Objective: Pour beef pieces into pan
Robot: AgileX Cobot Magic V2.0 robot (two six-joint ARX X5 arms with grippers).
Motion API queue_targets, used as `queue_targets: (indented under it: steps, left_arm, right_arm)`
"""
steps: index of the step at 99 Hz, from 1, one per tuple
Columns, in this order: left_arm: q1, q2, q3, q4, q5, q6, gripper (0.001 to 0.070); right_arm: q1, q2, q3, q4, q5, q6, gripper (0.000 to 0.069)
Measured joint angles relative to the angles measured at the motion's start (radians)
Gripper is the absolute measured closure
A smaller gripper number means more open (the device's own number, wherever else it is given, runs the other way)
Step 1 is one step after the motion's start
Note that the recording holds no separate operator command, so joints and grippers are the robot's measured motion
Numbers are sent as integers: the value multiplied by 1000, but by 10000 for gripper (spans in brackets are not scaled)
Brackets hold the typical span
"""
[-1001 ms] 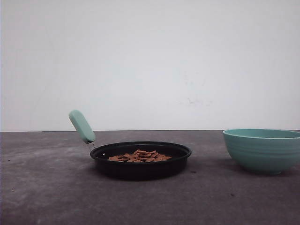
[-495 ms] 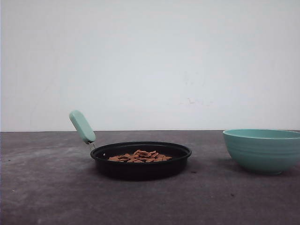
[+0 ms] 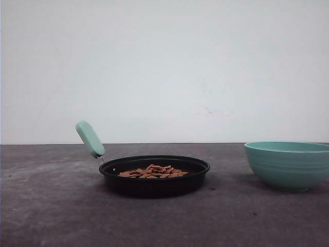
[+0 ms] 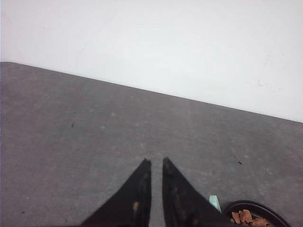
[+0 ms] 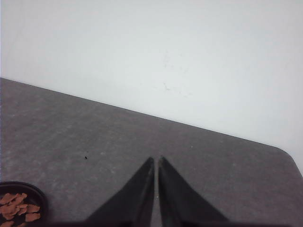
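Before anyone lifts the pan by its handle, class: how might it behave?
The pan would probably tip away from its short, upward-angled handle, set at one edge. The loose beef pieces would likely slide downhill. Its broad flat base suggests it would slide, not roll.

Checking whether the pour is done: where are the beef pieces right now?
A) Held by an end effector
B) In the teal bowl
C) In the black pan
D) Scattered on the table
C: the beef pieces lie in a low heap inside the pan, left of the teal bowl, whose inside is hidden.
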State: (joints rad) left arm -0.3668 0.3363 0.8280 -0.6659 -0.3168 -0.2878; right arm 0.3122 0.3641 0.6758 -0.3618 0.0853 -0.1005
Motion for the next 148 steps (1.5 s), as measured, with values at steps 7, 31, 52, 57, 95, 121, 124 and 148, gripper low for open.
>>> queue_targets:
  steps: [7,31,52,57,95,121,124,148]
  left_arm:
    - [0,0,0,0,0,0,693]
    - [0,0,0,0,0,0,693]
    - [0,0,0,0,0,0,693]
    - [0,0,0,1,0,0,693]
    - [0,0,0,1,0,0,693]
    - [0,0,0,0,0,0,693]
    - [0,0,0,1,0,0,693]
    - [0,0,0,1,0,0,693]
  right_arm:
    - [-21,-31,-3,-58,33,0,677]
    - [-114,-202,-290,-3,47,34,677]
    - [-192,-348,-552,-52,14,49,677]
    - [-208,-365,-552,-86,13,50,677]
    - [-236,-362,-546,-202,-33,54,677]
    - [-236,-362,-546,-202,-32,54,677]
    - [-236,-362,-546,-202,-32,54,677]
    - [-236,-362,-546,-202,-32,54,677]
